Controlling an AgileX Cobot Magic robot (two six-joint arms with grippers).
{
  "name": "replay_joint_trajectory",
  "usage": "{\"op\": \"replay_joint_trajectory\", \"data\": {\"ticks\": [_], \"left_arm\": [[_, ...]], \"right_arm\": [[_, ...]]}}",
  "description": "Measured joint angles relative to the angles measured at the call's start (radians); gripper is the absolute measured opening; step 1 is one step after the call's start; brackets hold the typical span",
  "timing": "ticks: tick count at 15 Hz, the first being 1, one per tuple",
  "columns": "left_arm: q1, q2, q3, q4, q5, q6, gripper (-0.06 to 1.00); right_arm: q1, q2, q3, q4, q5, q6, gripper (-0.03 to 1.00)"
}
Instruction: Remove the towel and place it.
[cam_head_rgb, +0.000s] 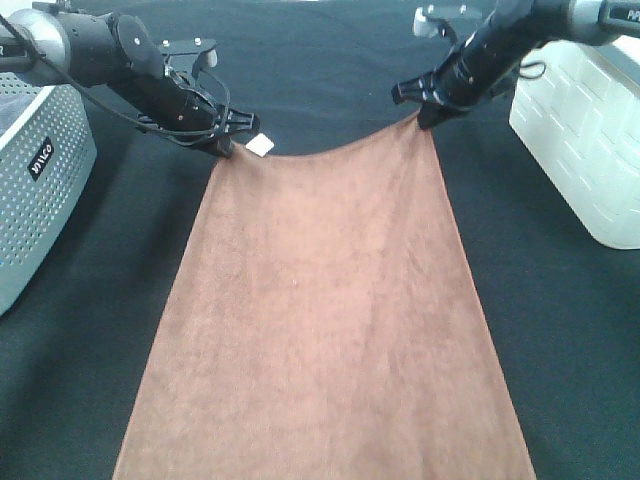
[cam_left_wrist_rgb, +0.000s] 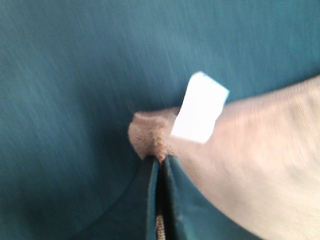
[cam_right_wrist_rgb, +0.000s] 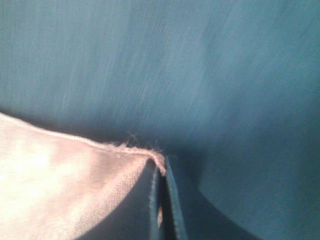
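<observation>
The brown plush towel (cam_head_rgb: 325, 320) lies stretched over the black table cloth, running from the far middle down to the near edge. My left gripper (cam_head_rgb: 224, 147) is shut on its far left corner, right beside the small white tag (cam_head_rgb: 260, 146). In the left wrist view the towel corner (cam_left_wrist_rgb: 150, 137) is pinched between closed fingers (cam_left_wrist_rgb: 150, 200), with the tag (cam_left_wrist_rgb: 200, 107) sticking up. My right gripper (cam_head_rgb: 424, 117) is shut on the far right corner (cam_right_wrist_rgb: 145, 155). Between the two grips the towel's far edge sags in a curve.
A grey perforated bin (cam_head_rgb: 35, 180) stands at the left edge. A white plastic container (cam_head_rgb: 585, 130) sits at the right. Black cloth (cam_head_rgb: 320, 70) covers the table around the towel.
</observation>
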Motion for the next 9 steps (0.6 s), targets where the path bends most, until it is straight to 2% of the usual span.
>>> {"op": "replay_joint_trajectory", "data": {"ticks": [4,9], "left_arm": [[0.000,-0.004,-0.019,0.000,-0.119,0.000,0.00],[0.000,-0.007,-0.097,0.029,-0.243,0.001,0.00]], "right_arm": [[0.000,0.000,-0.059,-0.043,-0.053,0.000,0.01],[-0.031,0.000,-0.070,-0.038,-0.203,0.009,0.01]]}}
